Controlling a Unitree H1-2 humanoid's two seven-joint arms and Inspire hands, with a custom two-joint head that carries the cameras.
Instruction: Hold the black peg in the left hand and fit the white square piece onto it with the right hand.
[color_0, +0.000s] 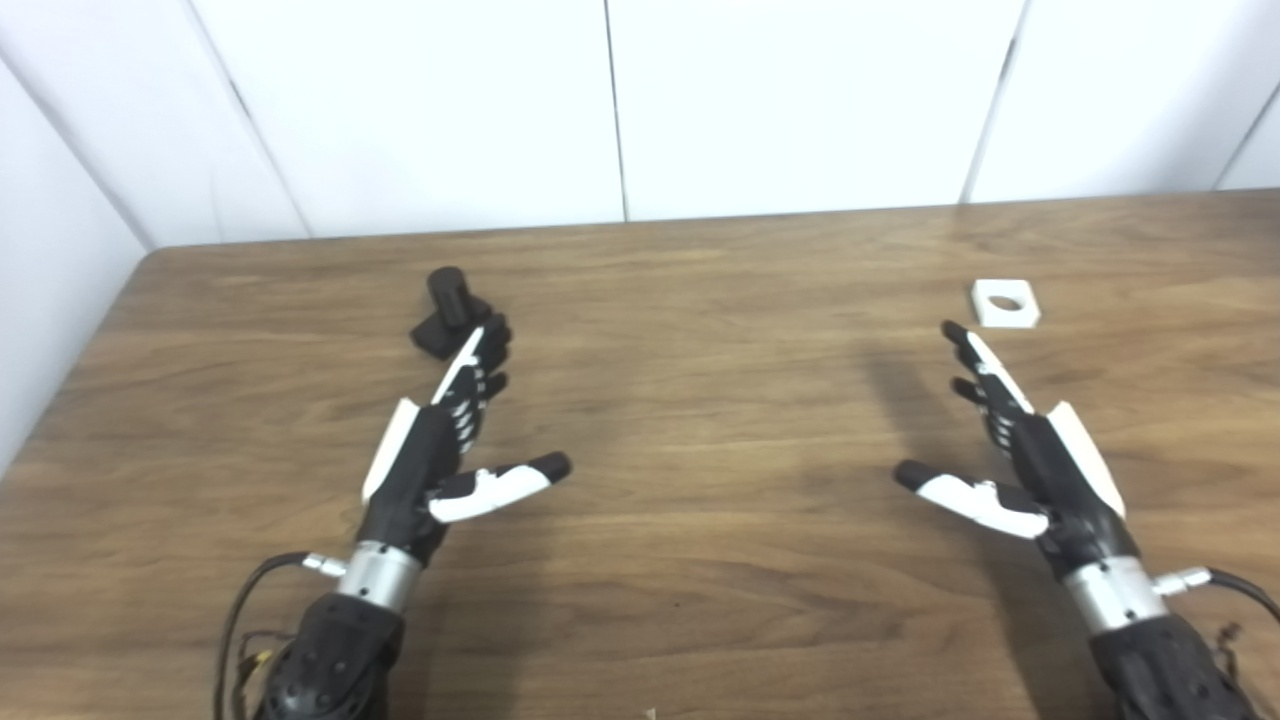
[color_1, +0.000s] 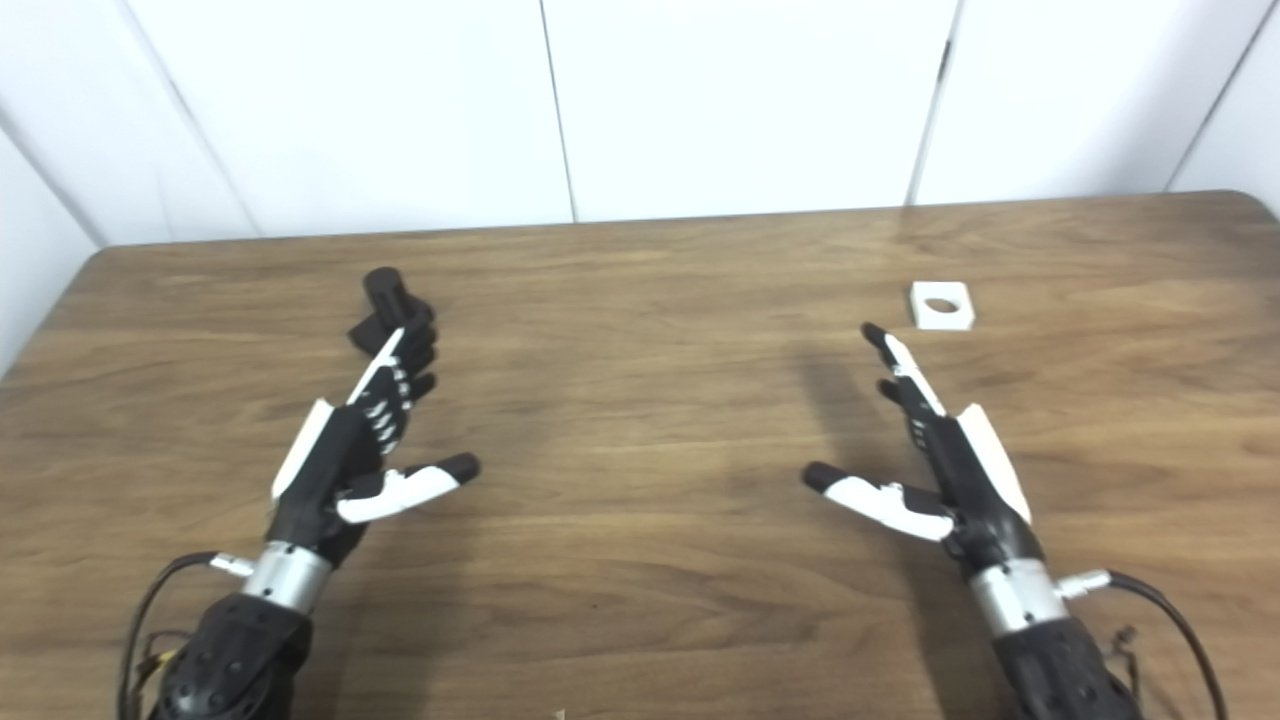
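— Why are both of your arms stretched out over the table (color_0: 700, 560) like that?

— Each one is lined up with its own part. Take the peg (color_0: 452, 312) as the marker: it sits on the wood toward the far left, with its round post standing upright, as far as I can judge from this soft view. My left hand (color_0: 440, 450) reaches in from the near side of it, fingers straight and spread, thumb out to the side, holding nothing. The fingertips lie just at the peg's near edge; I cannot tell whether they touch it.

— And the other one?

— My right hand (color_0: 1020, 450) is well to the right of the peg, likewise spread wide and empty, pointing at the piece (color_0: 1005, 302). That little white square lies flat, far right of the peg and about level with it, hole upward, just beyond my fingertips.

— Why flat-handed?

— I'd say so the fingers can wrap round each part. Nothing is picked up yet, so I judge the task barely started.
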